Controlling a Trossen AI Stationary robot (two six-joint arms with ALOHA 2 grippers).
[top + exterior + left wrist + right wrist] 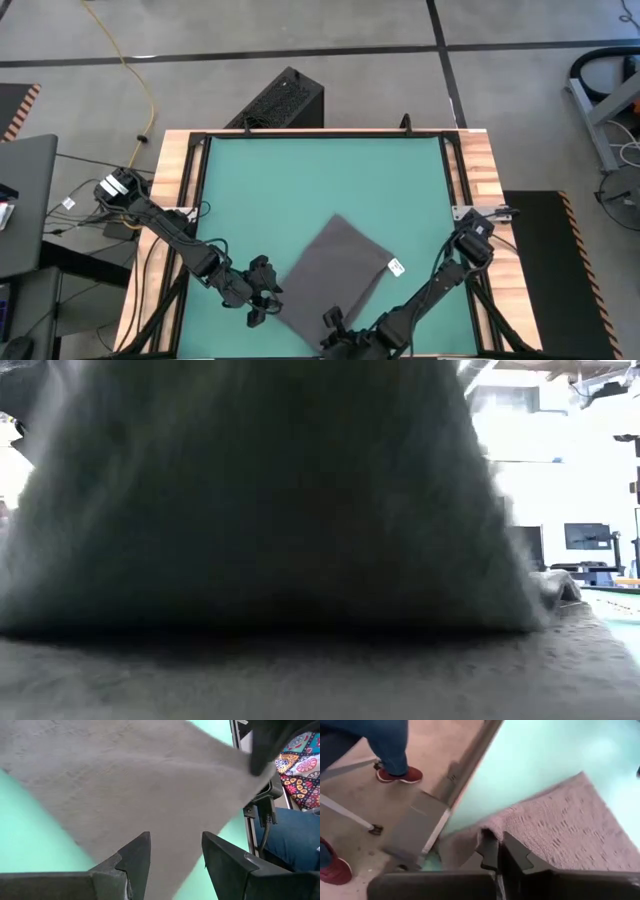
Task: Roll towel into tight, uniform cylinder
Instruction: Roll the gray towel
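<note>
The dark grey towel (335,270) lies spread as a diamond on the green mat (300,180), near the table's near edge. Its white tag (395,267) is at its right corner. My left gripper (264,298) is open and well above the mat at the towel's left corner; in the left wrist view its fingers (135,862) stand on either side of that corner (175,845). My right gripper (335,322) is shut on the towel's near edge. In the low view, raised grey cloth (270,510) fills the picture. My right gripper pinches the towel's near edge (487,831) between its two fingers, coming low and slanting from the table's near right. The cloth is bunched and raised a little at the fingers (512,851). The rest of the towel (570,825) lies on the mat.
A black box (285,100) stands on the floor beyond the table's far edge. Wooden rails (175,200) and a black frame border the mat. A person's legs and red shoes (395,755) show past the table's near edge. Bare mat lies toward the far side.
</note>
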